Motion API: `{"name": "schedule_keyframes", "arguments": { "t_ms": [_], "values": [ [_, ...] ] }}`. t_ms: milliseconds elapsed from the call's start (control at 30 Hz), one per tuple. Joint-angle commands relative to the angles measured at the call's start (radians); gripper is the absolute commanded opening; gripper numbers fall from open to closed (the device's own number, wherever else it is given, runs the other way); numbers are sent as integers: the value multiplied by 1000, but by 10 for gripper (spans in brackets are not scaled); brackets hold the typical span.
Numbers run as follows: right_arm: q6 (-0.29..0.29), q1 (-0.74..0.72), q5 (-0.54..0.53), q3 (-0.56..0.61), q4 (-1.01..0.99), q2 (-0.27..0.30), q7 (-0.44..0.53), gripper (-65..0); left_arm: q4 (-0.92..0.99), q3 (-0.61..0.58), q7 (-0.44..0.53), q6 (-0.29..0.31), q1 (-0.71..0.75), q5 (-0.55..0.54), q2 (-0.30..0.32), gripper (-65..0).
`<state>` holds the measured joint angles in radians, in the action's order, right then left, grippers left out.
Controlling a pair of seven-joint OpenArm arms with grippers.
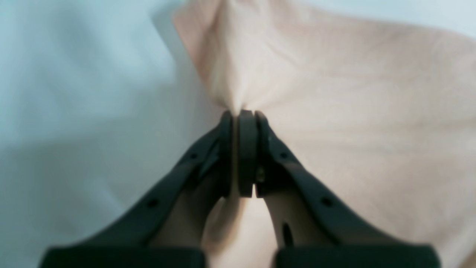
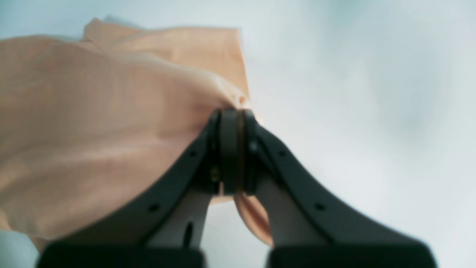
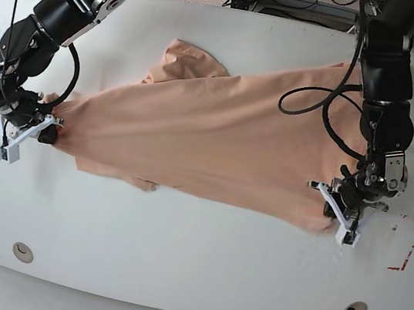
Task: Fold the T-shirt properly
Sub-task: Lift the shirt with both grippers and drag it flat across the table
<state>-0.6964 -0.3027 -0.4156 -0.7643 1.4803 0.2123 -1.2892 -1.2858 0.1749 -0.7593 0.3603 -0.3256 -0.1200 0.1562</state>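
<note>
The T-shirt (image 3: 217, 137) is held up over the white table (image 3: 177, 252), stretched in a long band btw the two arms, w/ one sleeve (image 3: 189, 63) sticking out on the far side. It is not folded yet, I think; it is looking like a spreading or first-fold step.

The left gripper (image 1: 241, 113) is pinching a bunch of the peach cloth: the jaws are almost fully together, only a thin layer of fabric is sitting btw them, and folds are running out from the pinch point. The right gripper (image 2: 232, 111) is doing the same at the other end, jaws pressed together on an edge of the T-shirt (image 2: 93, 123), w/ a small flap hanging under it. In the base view the right gripper (image 3: 46, 133) is at the picture's left end of the cloth and the left gripper (image 3: 340, 206) at the picture's right end.

What could be going wrong from here:
- The cloth is looking taut. If the arms are pulling further apart, the fabric may slip out of one pinch, bc each grip is holding only a small bunch.
- One long edge is already looking bunched near the front (image 3: 140, 182); a lift w/ uneven height may be adding more wrinkles, and the fold will be crooked.
- The sleeve is lying loose, so it may get trapped inside the fold.
- I cannot tell if each gripper is holding one layer or two; if only one, the lower layer may be staying behind.
</note>
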Motion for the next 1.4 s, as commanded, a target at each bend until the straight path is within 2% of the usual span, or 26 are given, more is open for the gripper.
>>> {"name": "schedule_keyframes", "arguments": {
  "t_ms": [0, 200, 400, 667, 767, 900, 1133, 1300, 1367],
  "values": [
    [-2, -49, -18, 7, 26, 45, 9, -650, -150, 2, 2, 3, -22, -14, 9, -650],
    [-2, -126, -19, 154, 27, 108, 10, -650, -383, -1, -68, 6, -16, -16, 33, -650],
    [-2, -257, -15, 256, 24, 158, 10, -650, -553, 2, -130, 59, -74, -11, 35, -650],
    [-2, -522, -15, 438, -74, 256, 9, -650, -645, 2, -171, 58, -249, -10, 46, -650],
    [-2, -634, -15, 487, -111, 299, 7, -650, -650, 4, -234, 58, -363, -10, 69, -650],
    [-2, -795, -19, 587, -160, 347, -17, -650, -648, 31, -257, 58, -498, -8, 72, -650],
    [-2, -996, -21, 673, -180, 362, -66, -650, -630, 42, -288, 58, -676, -8, 73, -650],
    [-2, -1003, -22, 688, -180, 375, -103, -650, -628, 38, -296, 61, -706, -14, 89, -650],
    [-2, -1003, -22, 684, -180, 375, -105, -650, -628, 38, -296, 61, -673, -14, 89, -650]
  ]
}}
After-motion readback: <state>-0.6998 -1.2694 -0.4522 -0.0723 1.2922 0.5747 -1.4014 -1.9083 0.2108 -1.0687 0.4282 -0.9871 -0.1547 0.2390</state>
